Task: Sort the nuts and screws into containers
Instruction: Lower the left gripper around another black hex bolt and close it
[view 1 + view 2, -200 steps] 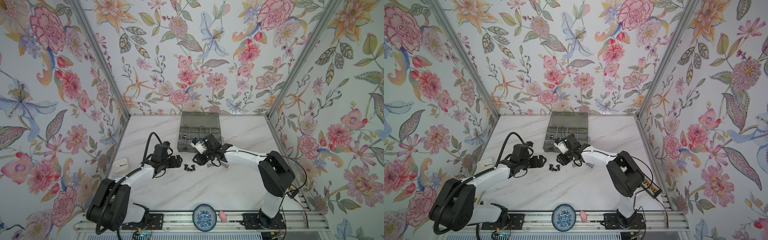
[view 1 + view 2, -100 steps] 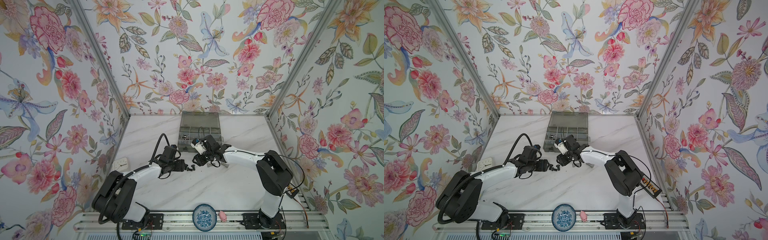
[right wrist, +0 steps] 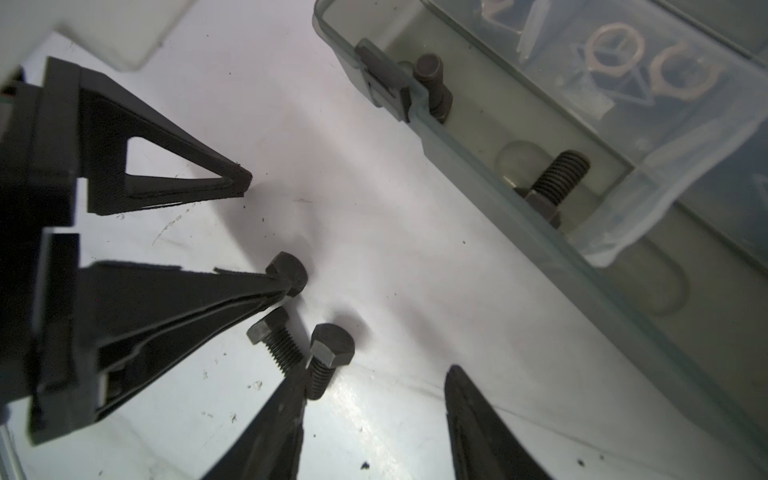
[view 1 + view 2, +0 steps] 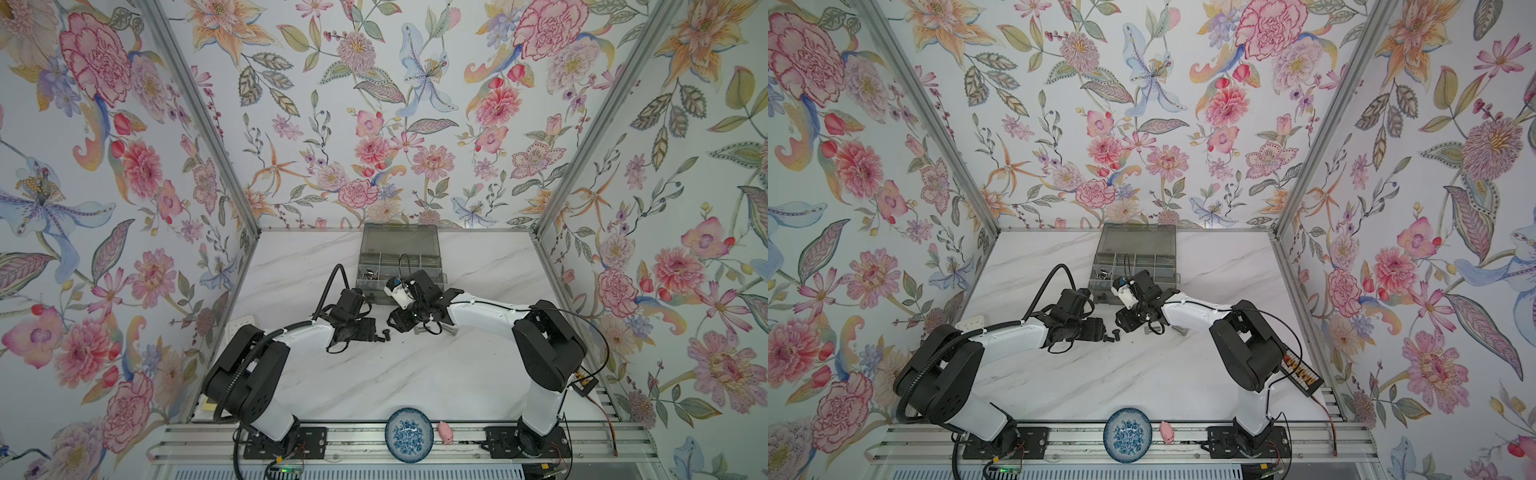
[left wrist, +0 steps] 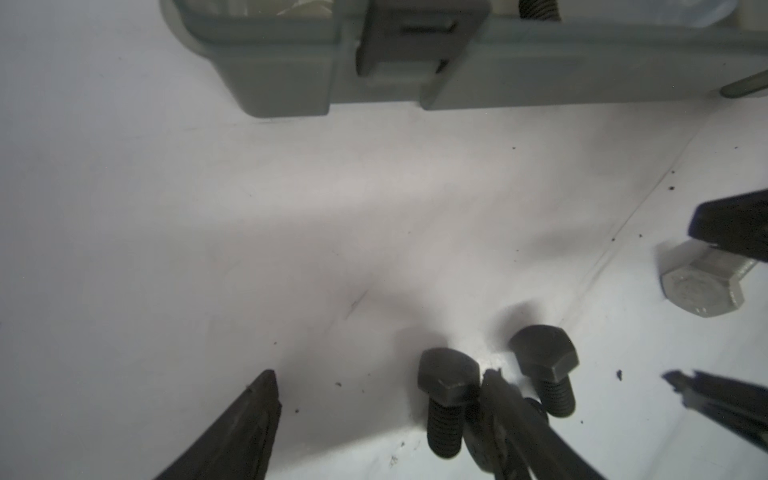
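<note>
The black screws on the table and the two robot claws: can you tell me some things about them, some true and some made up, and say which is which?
1. The left gripper and the right gripper both have open jaws. True.
2. The black screws lie in a bowl. False: three lie on the white table, by the gripper tips.
3. The grey box has its lid open. True.
4. The right gripper holds a silver screw. False: it holds nothing; the silver screw lies on the table.
5. Screws already sit inside the grey box. True: two dark screws show there.
</note>
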Action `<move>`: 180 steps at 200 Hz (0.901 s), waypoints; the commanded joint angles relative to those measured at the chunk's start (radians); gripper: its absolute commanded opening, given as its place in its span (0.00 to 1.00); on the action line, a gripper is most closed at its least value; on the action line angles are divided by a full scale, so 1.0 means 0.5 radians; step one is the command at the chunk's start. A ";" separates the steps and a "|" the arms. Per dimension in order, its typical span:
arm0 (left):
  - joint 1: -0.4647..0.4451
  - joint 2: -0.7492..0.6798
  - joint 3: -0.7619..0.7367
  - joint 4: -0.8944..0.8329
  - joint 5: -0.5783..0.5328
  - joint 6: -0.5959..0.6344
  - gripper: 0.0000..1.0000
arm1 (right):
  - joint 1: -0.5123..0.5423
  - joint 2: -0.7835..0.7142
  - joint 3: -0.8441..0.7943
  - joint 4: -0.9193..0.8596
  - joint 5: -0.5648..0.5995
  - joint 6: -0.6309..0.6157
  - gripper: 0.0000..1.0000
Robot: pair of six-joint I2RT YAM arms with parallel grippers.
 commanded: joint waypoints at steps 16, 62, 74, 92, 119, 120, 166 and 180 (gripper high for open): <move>-0.051 0.087 0.078 -0.100 -0.125 0.017 0.76 | -0.017 -0.017 -0.042 -0.001 0.039 0.029 0.55; -0.109 0.152 0.175 -0.263 -0.271 0.054 0.73 | -0.027 -0.034 -0.077 0.012 0.041 0.036 0.55; -0.128 0.167 0.214 -0.343 -0.334 0.068 0.73 | -0.028 -0.036 -0.087 0.015 0.040 0.038 0.55; -0.154 0.181 0.253 -0.420 -0.392 0.083 0.72 | -0.031 -0.033 -0.090 0.019 0.037 0.041 0.55; -0.169 0.155 0.241 -0.468 -0.417 0.047 0.68 | -0.033 -0.035 -0.096 0.022 0.032 0.040 0.55; -0.169 0.153 0.240 -0.468 -0.416 0.045 0.67 | -0.032 -0.035 -0.096 0.021 0.033 0.041 0.55; -0.184 0.114 0.204 -0.460 -0.422 -0.006 0.54 | -0.036 -0.038 -0.105 0.026 0.029 0.041 0.56; -0.186 0.126 0.208 -0.467 -0.412 -0.004 0.47 | -0.037 -0.041 -0.105 0.027 0.031 0.043 0.55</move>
